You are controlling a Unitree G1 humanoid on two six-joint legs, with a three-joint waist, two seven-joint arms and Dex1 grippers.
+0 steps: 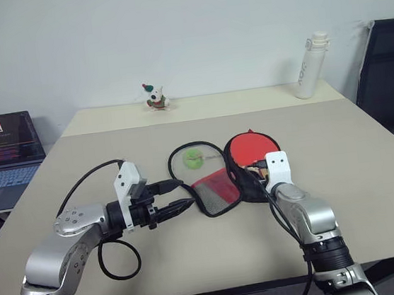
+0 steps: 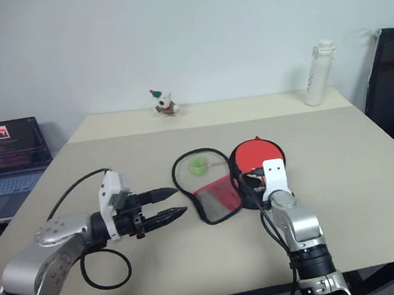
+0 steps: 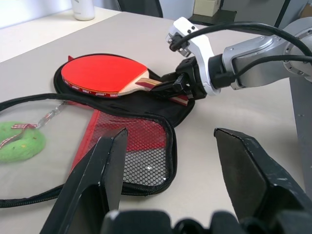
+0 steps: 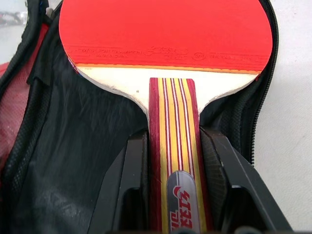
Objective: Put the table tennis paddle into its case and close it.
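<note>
The right arm reaches forward over the table, and its wrist bends down a little. The right gripper points forward and slightly down, and its two black fingers are closed on both sides of the handle of the table tennis paddle. The left arm is bent at the elbow and turned inward. The left gripper points almost level toward the right, with the fingers apart, holding nothing.

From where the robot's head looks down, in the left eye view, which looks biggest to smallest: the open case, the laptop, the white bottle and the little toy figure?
1. case, spread open on the table
2. laptop, partly cut off by the picture's edge, so its rank against the case is unsure
3. white bottle
4. toy figure, clearly smallest, though it stands farther back
</note>
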